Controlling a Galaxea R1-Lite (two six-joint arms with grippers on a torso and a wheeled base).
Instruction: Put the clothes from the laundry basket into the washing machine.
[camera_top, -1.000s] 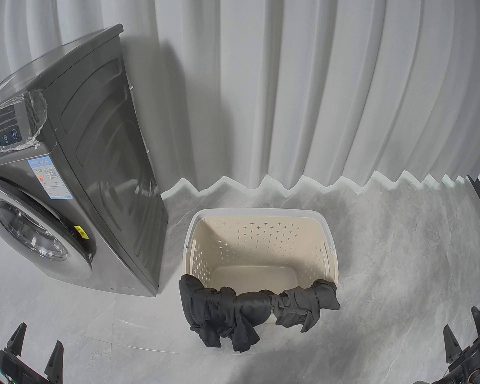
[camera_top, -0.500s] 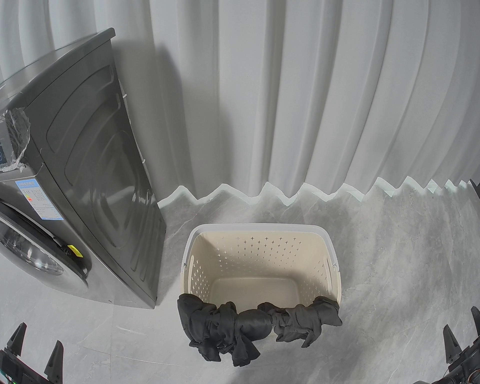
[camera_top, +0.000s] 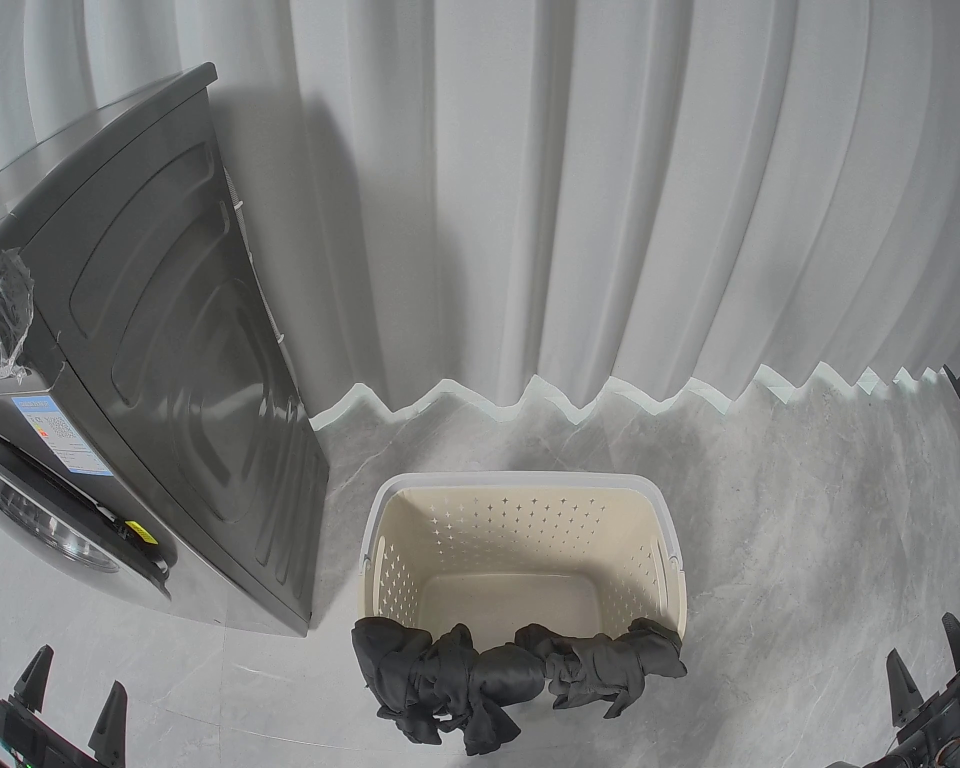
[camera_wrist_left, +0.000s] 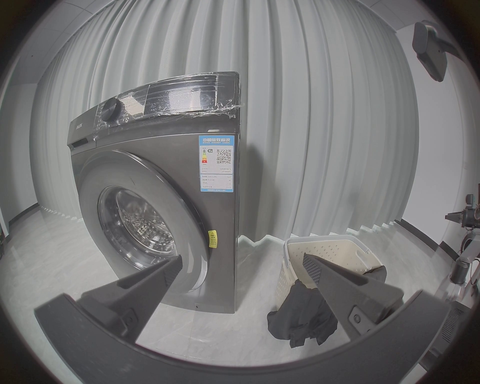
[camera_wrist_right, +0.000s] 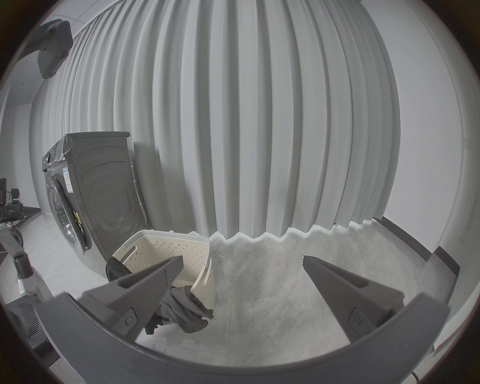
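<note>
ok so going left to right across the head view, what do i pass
washing machine → laundry basket → right gripper

The head view's left edge cuts off the washing machine, leaving a sliver of its door. The bottom edge crops the left pincer and right pincer to fingertips. Dark clothes hide the near rim of the basket; how many garments cannot be told.
</note>
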